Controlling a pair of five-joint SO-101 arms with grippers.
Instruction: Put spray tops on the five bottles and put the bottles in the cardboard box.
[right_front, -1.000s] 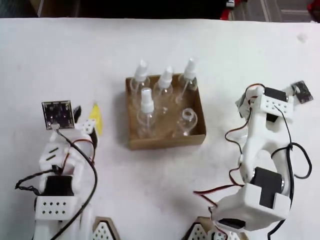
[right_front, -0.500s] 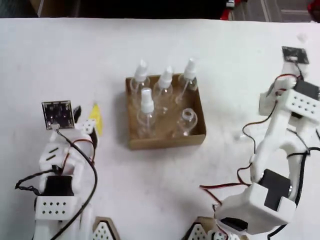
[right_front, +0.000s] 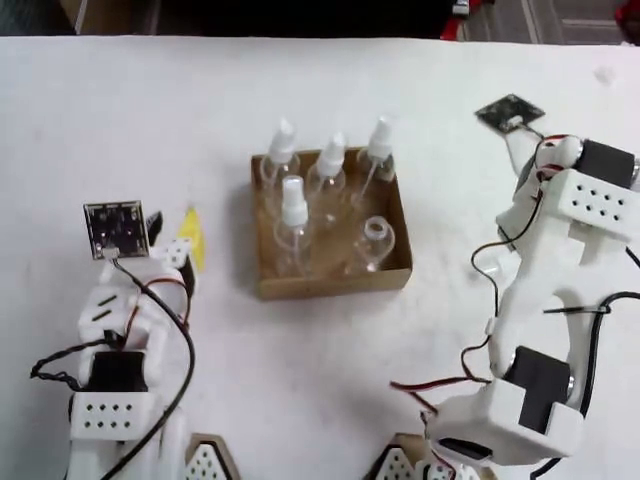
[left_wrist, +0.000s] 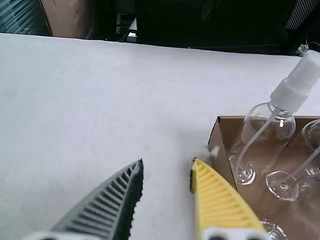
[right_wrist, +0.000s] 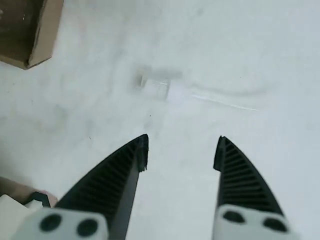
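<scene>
The cardboard box (right_front: 330, 284) sits in the middle of the high view on the white tabletop (right_front: 130, 110), and all five bottles stand upright inside it. They are small, clear and round-shouldered, so their bodies are hard to separate from the brown floor of the box; the white spray tops mark them best. Three capped bottles (right_front: 328, 170) line the far wall, and a fourth capped bottle (right_front: 293, 225) stands in front of them toward the left. The open-necked bottle (right_front: 373, 243) stands at the near right corner with no top on it. A loose spray top (right_wrist: 155, 88) lies on its side on the bare tabletop in the right wrist view. It is pale against the white surface and hard to make out, and its thin dip tube (right_wrist: 222, 101) trails away from it. A corner of the box shows near it, cut off by the frame edge. The right end effector (right_wrist: 182, 146) hangs just short of that top with its two dark fingers spread wide and nothing between them. In the high view the right arm (right_front: 535, 270) stands at the right side of the frame and covers its own fingers. The left end effector (left_wrist: 166, 169) sits at the lower left of the high view, near the box's left wall, its grey and yellow fingers a little apart and empty. In its wrist view the box and the bottles in it are cut off at the frame edge.
</scene>
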